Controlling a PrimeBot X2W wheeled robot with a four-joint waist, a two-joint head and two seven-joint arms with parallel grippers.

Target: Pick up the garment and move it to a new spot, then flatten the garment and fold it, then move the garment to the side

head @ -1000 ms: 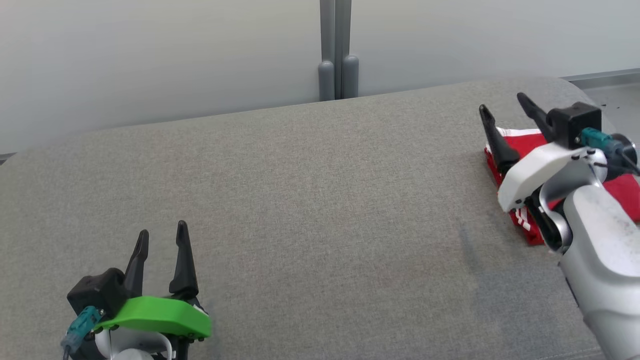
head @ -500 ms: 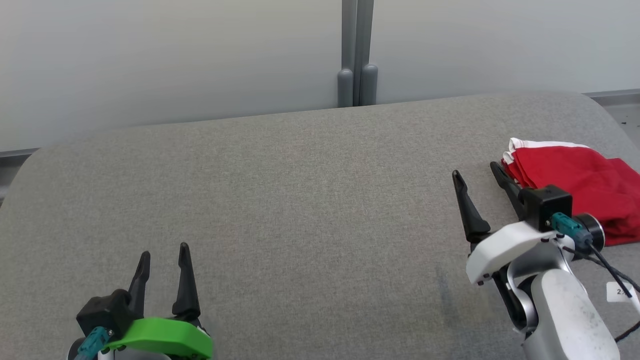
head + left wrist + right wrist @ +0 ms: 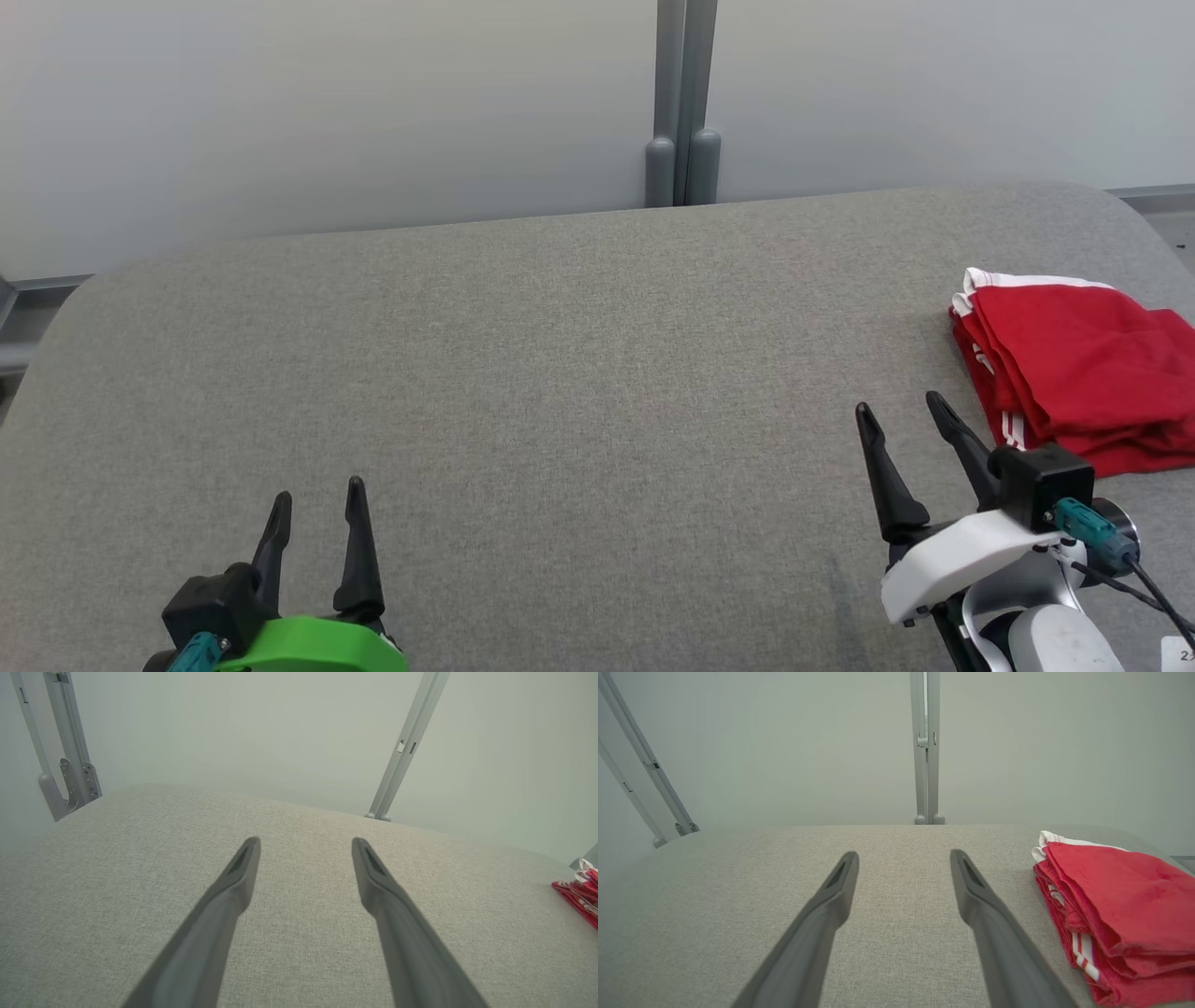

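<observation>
Red garment point(image 3: 1074, 373) folded beside R gripper point(image 3: 897, 405); it & L gripper point(image 3: 318, 490) spread wide, empty.

The garment point(image 3: 1074, 364) was a bright red piece of cloth with white trim along its far edge and short white stripes showing near its left front corner, folded into a compact, roughly rectangular stack of several layers. It lay flat on the grey fabric surface point(image 3: 560, 373), far over on the right side, with its layered fold edges facing left toward the middle of the surface. Its top layer was mostly smooth with a few soft creases, and the lower layers stuck out slightly along the near edge.
</observation>
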